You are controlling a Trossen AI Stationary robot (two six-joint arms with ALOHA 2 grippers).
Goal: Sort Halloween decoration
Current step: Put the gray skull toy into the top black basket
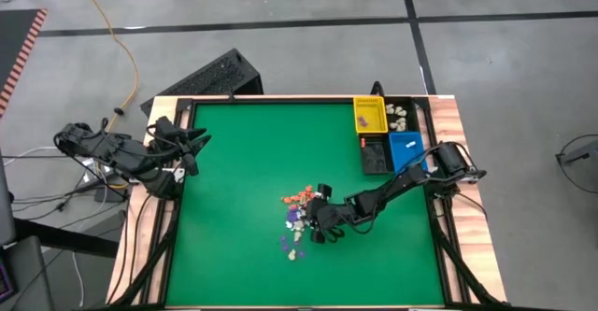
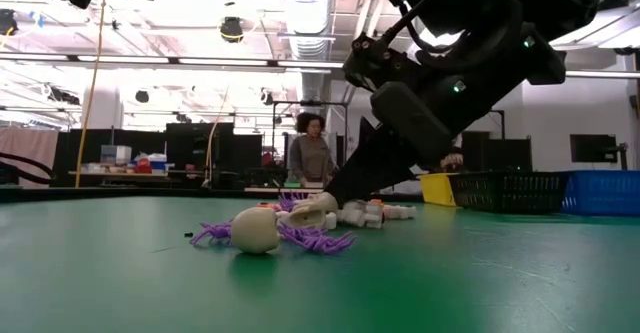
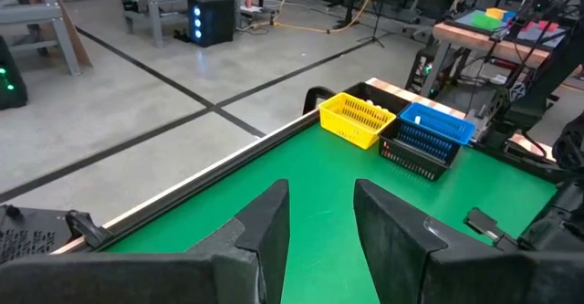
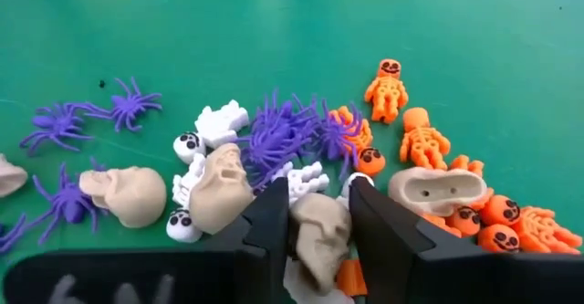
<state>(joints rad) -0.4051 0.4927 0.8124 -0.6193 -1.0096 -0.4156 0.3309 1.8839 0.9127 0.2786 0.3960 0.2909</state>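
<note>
Pinching a small cream-white plastic skull (image 4: 319, 235) between its two dark fingers, the right gripper (image 4: 319, 235) is down among the heap of Halloween decoration (image 1: 299, 219) on the green felt table (image 1: 234, 162). That skull sits squarely between the finger pads, both of them touching its sides. Just beside one finger lies a larger cream skull (image 4: 219, 190), tilted, and a little further on that side another rounded cream skull (image 4: 128, 194). Beside the other finger rests a cream jaw-shaped piece with two slots (image 4: 438, 190). Ahead of the fingertips a tangle of purple rubbery spiders (image 4: 283, 135) overlaps white hand-bone pieces (image 4: 222, 121) and tiny white skulls with black eye sockets (image 4: 188, 144). Orange skeleton figures (image 4: 388, 89) and small orange pumpkin heads (image 4: 497, 211) are gathered past the slotted piece, with more purple spiders (image 4: 91, 117) spread out on the far opposite side.

From table height, the right arm slants down into the pile, with a cream skull (image 2: 255, 230) and purple spiders (image 2: 310, 238) in front of it.

Well apart from the right gripper, at the table's far corner on that arm's side, stand a yellow rectangular plastic bin (image 1: 369, 115), a blue plastic bin (image 1: 405, 148) and a black plastic bin (image 1: 376, 154). The left gripper (image 3: 319, 222) waits off at the opposite edge of the table, its fingers parted and holding nothing.
</note>
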